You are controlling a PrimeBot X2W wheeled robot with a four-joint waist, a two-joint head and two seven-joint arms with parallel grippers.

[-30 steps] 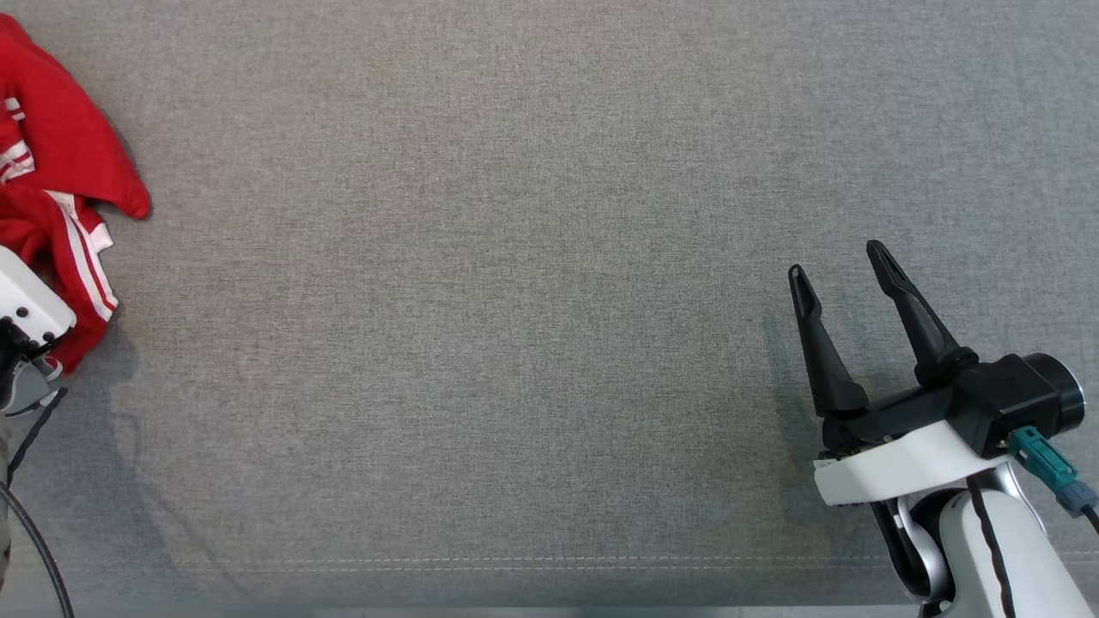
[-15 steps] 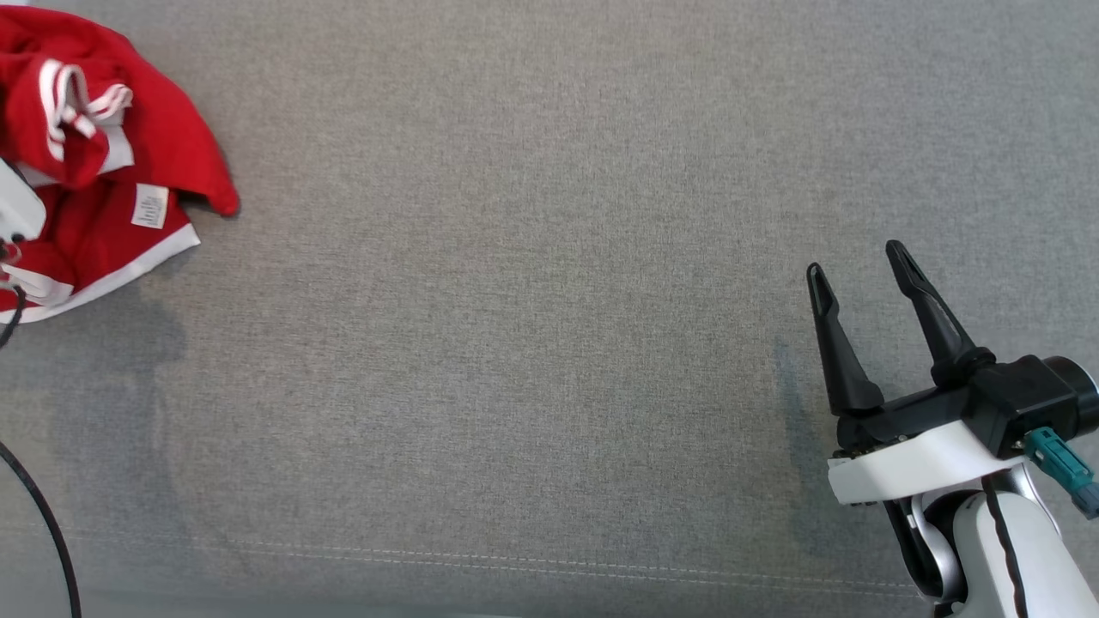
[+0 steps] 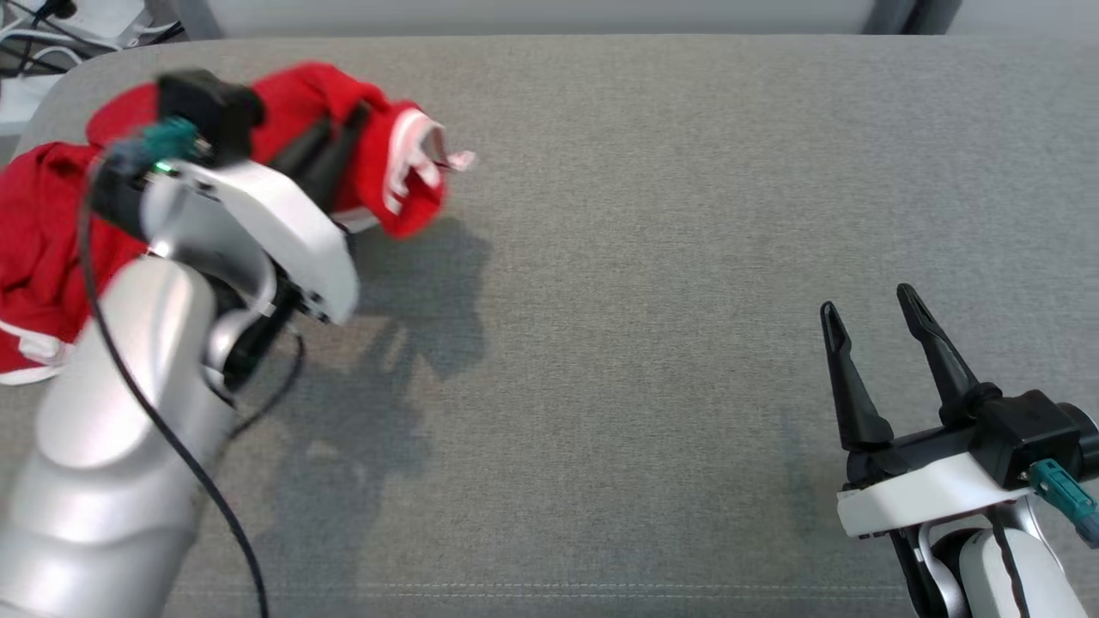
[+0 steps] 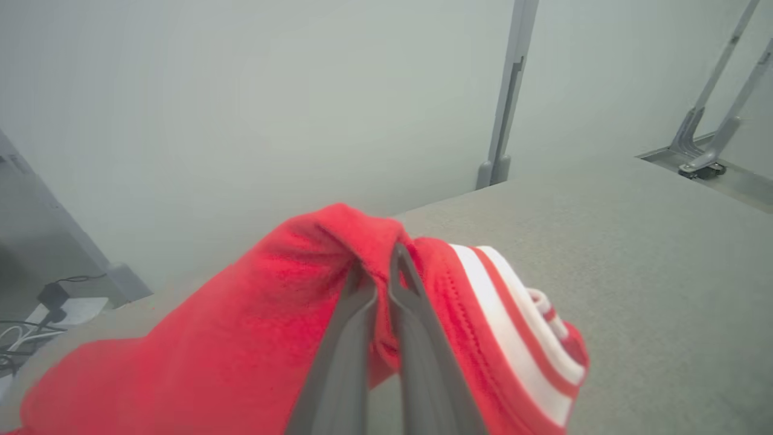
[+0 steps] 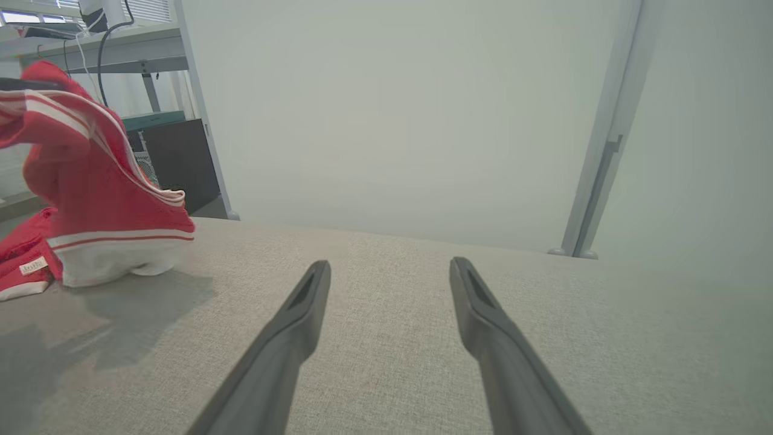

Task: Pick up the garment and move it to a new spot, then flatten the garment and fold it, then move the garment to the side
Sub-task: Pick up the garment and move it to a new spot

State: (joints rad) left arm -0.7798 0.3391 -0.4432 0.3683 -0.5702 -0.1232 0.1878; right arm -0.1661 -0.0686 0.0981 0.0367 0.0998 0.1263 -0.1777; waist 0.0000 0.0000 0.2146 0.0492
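The garment point(image 3: 51, 223) is red cloth with white stripes and a white hem. It is bunched at the far left of the grey table point(image 3: 618, 257), part of it lifted off the surface. My left gripper point(image 3: 343, 142) is shut on a raised fold of the garment point(image 4: 290, 326); in the left wrist view its fingers point(image 4: 356, 314) pinch the red cloth. The lifted part hangs above the table in the right wrist view, as the garment point(image 5: 90, 181). My right gripper point(image 3: 871, 305) stands open at the near right, well away from the cloth, its fingers point(image 5: 302, 302) spread over bare table.
A stitched seam runs along the table's near edge point(image 3: 549, 590). Beyond the far left corner lie cables and a white box point(image 3: 51, 26). A shelf with a dark cabinet point(image 5: 175, 163) stands past the table's left end. Grey upright posts point(image 4: 507, 96) rise behind the far edge.
The head camera has swung, bringing the far edge and left arm into view. My left gripper has finished closing on the garment and raised a fold. The right gripper stays open.
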